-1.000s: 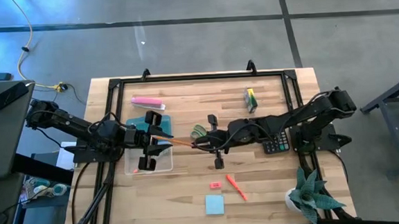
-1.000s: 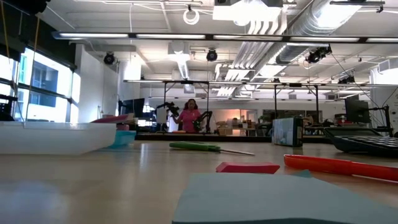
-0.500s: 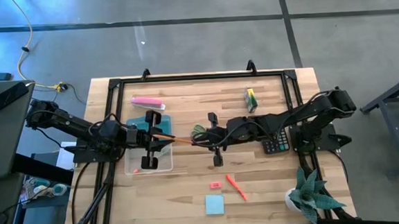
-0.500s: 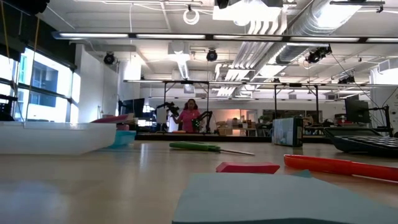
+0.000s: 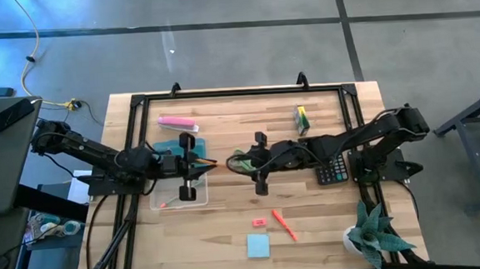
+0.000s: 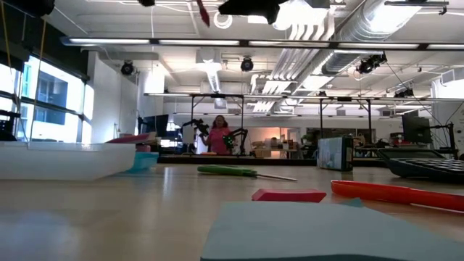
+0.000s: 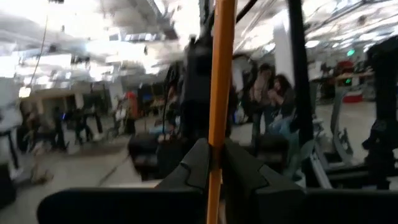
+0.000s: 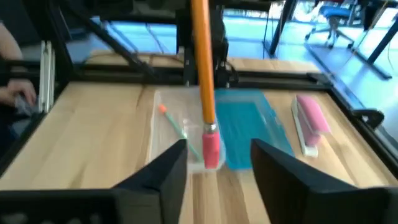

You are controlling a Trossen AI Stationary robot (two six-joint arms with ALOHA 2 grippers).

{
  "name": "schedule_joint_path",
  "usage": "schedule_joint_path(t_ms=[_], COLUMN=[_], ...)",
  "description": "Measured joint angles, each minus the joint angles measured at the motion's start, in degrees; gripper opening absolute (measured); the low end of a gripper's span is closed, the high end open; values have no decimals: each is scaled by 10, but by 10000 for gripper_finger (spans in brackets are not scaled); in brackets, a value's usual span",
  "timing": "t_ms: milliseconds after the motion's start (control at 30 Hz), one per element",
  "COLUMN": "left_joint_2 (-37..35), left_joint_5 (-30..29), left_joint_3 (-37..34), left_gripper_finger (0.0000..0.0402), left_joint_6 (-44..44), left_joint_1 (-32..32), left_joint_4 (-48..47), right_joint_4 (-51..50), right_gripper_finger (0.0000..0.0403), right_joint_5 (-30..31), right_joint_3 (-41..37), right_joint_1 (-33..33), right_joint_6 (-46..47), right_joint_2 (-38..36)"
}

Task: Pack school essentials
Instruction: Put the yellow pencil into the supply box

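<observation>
A thin orange pencil [image 5: 208, 163] with a red eraser end [image 8: 210, 151] hangs level above the clear tray [image 5: 167, 199], and my left gripper [image 5: 197, 163] is shut on it. My right gripper [image 5: 243, 162] stands open just right of the pencil's free end, its fingers [image 8: 172, 167] on either side of the eraser end without touching it. Green-handled scissors [image 5: 238, 155] lie on the table under the right gripper. The tray holds a teal item [image 5: 171, 147] and a green pencil [image 8: 176, 126]. My left gripper pinches the pencil's shaft [image 7: 215, 155] between its two fingers [image 7: 194, 163], away from the eraser end. The fingers come level from the table's left, along the pencil. The pencil juts out toward the right arm, lifted clear of tray and table.
A pink item [image 5: 177, 122] lies at the far left and a green-yellow block [image 5: 302, 119] at the far right. A calculator [image 5: 334, 173] sits by the right arm. A red eraser [image 5: 259, 223], orange-red pen [image 5: 284, 225], blue note pad [image 5: 258, 246] and potted plant [image 5: 373, 235] are near the front.
My right gripper has opened and let go of the pencil. My left gripper, shut on the pencil's other end, has hardly moved, and the eraser end is still between the right fingers.
</observation>
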Motion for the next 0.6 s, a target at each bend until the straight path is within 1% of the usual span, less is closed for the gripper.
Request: schedule_joint_path(t_ms=[133, 233, 400, 467, 600], left_joint_2=[0, -8, -23, -29, -33], left_joint_5=[-54, -90, -122, -127, -131], left_joint_3=[0, 0, 0, 14, 70], left_gripper_finger=[17, 17, 17, 17, 17], left_joint_6=[-36, -62, -128, -170, -263], left_joint_1=[0, -4, -12, -15, -16], left_joint_4=[-66, -128, -227, -295, -478], right_joint_4=[-42, -67, -108, -123, -149], right_gripper_finger=[203, 206, 206, 206, 206], right_joint_5=[0, 2, 12, 24, 53], right_joint_3=[0, 0, 0, 0, 0], right_joint_1=[-5, -9, -11, -12, -14], right_joint_6=[15, 15, 29, 30, 40], right_joint_2=[-15, -25, -29, -29, -28])
